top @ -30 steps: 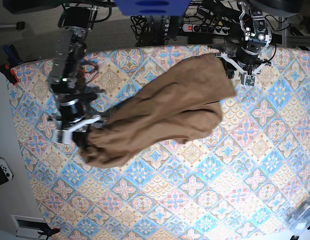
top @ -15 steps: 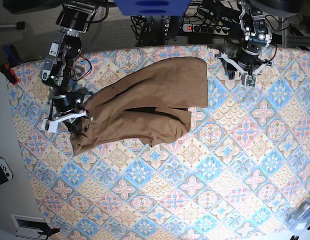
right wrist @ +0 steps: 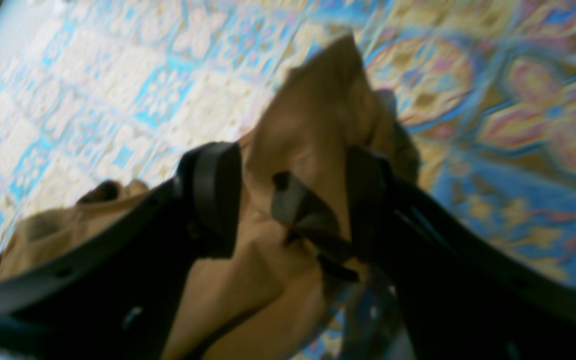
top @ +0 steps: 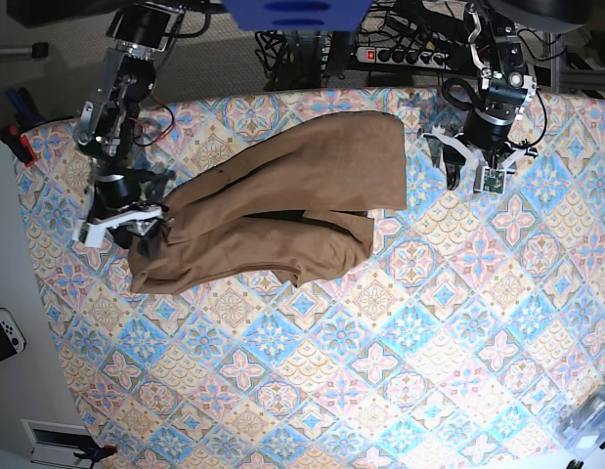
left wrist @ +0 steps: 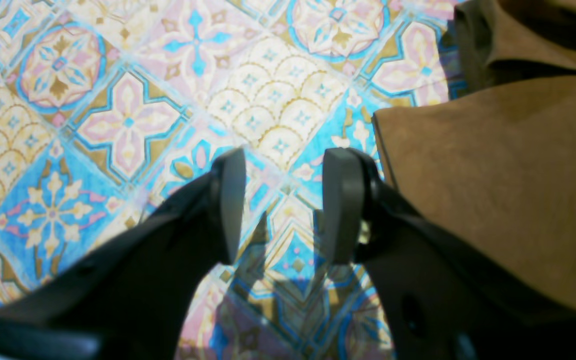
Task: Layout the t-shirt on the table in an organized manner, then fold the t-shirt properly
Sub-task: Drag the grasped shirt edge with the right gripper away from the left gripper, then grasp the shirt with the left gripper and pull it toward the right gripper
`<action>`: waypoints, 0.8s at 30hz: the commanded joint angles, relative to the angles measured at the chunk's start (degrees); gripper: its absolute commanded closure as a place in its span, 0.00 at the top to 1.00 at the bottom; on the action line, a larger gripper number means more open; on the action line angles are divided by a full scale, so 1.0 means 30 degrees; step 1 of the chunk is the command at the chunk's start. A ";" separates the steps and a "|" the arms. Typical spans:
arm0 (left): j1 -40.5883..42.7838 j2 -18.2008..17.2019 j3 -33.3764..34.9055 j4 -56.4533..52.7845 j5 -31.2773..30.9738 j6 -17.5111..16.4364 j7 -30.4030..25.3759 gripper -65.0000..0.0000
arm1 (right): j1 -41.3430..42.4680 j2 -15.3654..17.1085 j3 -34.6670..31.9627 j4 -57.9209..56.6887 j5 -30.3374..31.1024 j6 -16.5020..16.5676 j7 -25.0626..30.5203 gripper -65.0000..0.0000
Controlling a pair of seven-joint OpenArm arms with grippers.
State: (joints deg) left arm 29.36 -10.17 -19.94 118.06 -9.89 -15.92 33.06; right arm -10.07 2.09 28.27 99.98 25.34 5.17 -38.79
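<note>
Currently, my right gripper [right wrist: 288, 200] is standing with its jaws parted around a bunched corner of the t-shirt [top: 282, 210]; my left gripper [left wrist: 283, 205] is hovering unclenched, grasping nothing.

In the base view, the t-shirt is lying crumpled and partly doubled over in the upper left of the frame, on the table [top: 429, 371]. My right gripper [top: 136, 227] is sitting at its left end, cloth rising between the fingers [right wrist: 213, 200], though whether they are pressing it I cannot tell. My left gripper [top: 475, 168] is hanging at upper right, over bare patterned cloth just beside the shirt's straight edge [left wrist: 493, 190].
</note>
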 commanded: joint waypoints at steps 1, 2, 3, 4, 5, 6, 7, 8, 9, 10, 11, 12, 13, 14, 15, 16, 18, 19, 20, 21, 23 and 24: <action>-0.0015 -0.0081 -0.0019 0.0310 -0.0059 0.0077 -0.0397 0.39 | 0.0117 0.0169 0.0378 0.0386 0.0212 0.0167 0.0372 0.49; -0.0015 -0.0081 -0.0019 0.0310 -0.0059 0.0077 -0.0397 0.39 | 0.0117 0.0169 0.0935 0.0327 0.0212 0.0167 0.0372 0.49; -0.0015 -0.0081 -0.0048 0.0310 -0.0029 0.0077 -0.0397 0.39 | 0.0176 0.0169 0.1521 0.0240 0.0212 0.0167 0.0342 0.49; -0.0045 -0.0081 -0.0077 0.0310 0.0029 0.0077 -0.0397 0.39 | 0.0263 0.0169 0.2166 0.0210 0.0241 0.0167 0.0284 0.49; -0.0045 -0.0081 -0.0106 0.0310 0.0029 0.0077 -0.0397 0.39 | 0.0293 0.0169 0.2928 0.0152 0.0241 0.0167 0.0254 0.49; -0.0045 -0.0081 -0.0136 0.0310 0.0029 0.0077 -0.0397 0.39 | 0.0234 0.0169 0.3631 0.0181 0.0241 0.0167 0.0254 0.49; -0.0162 -0.0110 -0.0136 0.0310 0.0029 0.0077 -0.0397 0.39 | 0.0205 0.0169 0.4217 0.0269 0.0241 0.0167 0.0254 0.49; -0.0338 -0.0110 -0.0106 0.0310 0.0029 0.0077 -0.0397 0.39 | 0.0117 0.0169 0.4393 0.0298 0.0241 0.0167 0.0254 0.49; -0.0660 -0.0140 -0.0048 0.0310 0.0029 0.0077 -0.0397 0.39 | 0.0117 0.0169 0.4246 0.0386 0.0241 0.0167 0.0254 0.49; -0.1041 -0.0140 -0.0048 0.0310 0.0029 0.0077 -0.0397 0.39 | 0.0117 0.0169 0.3836 0.0474 0.0241 0.0167 0.0254 0.49; -0.1451 -0.0169 -0.0019 0.0310 0.0029 0.0077 -0.0397 0.39 | 0.0117 0.0169 0.3426 0.0621 0.0241 0.0167 0.0254 0.49; -0.2037 -0.0198 -0.0019 0.0310 0.0029 0.0048 -0.0368 0.39 | 0.0117 0.0169 0.2957 0.0708 0.0212 0.0167 0.0254 0.49; -0.2711 -0.0198 0.0099 0.0310 0.0059 -0.0011 -0.0368 0.39 | 0.0029 0.0169 0.2517 0.0708 0.0212 0.0167 0.0254 0.49; -0.3327 -0.0228 0.0450 0.0310 0.0088 -0.0246 -0.0368 0.39 | -0.0205 0.0169 0.2107 0.0708 0.0212 0.0167 0.0254 0.49; -0.4001 -0.0257 0.0949 0.0310 0.0176 -0.0773 -0.0338 0.39 | -0.0440 0.0169 0.1550 0.0708 0.0212 0.0167 0.0254 0.49; -0.4587 -0.0462 0.1359 0.0310 0.0498 -0.1330 -0.0192 0.39 | -0.0674 0.0169 0.1052 0.0708 0.0212 0.0167 0.0313 0.49; -0.6199 -0.0843 0.2590 0.0310 0.1495 -0.2502 0.1537 0.39 | -0.0938 0.0169 0.0085 0.0826 0.0212 0.0167 0.0342 0.49; -0.7224 -0.0843 0.3264 0.0310 0.1876 -0.3029 0.2739 0.39 | -0.0938 0.0169 -0.0237 0.0855 0.0212 0.0167 0.0342 0.49; -0.8045 -0.0843 0.3820 0.0251 0.2169 -0.3469 0.3940 0.39 | -0.0938 0.0169 -0.0413 0.0855 0.0212 0.0167 0.0342 0.49; -0.8777 -0.0843 0.4348 0.0075 0.2256 -0.3996 0.5112 0.39 | -0.0938 0.0169 -0.0530 0.0855 0.0212 0.0167 0.0342 0.49; -1.0184 -0.0843 0.5286 -0.0101 0.2403 -0.4963 0.7134 0.39 | -0.0938 0.0169 -0.0618 0.0855 0.0212 0.0167 0.0313 0.49; -1.0653 -0.0843 0.5461 -0.0159 0.2374 -0.5286 0.7867 0.39 | -0.0938 0.0169 -0.0647 0.0855 0.0212 0.0167 0.0313 0.49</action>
State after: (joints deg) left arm -1.98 -12.36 -3.36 117.01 -2.57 -32.05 58.04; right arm -12.86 2.13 26.13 101.49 25.52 5.41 -38.76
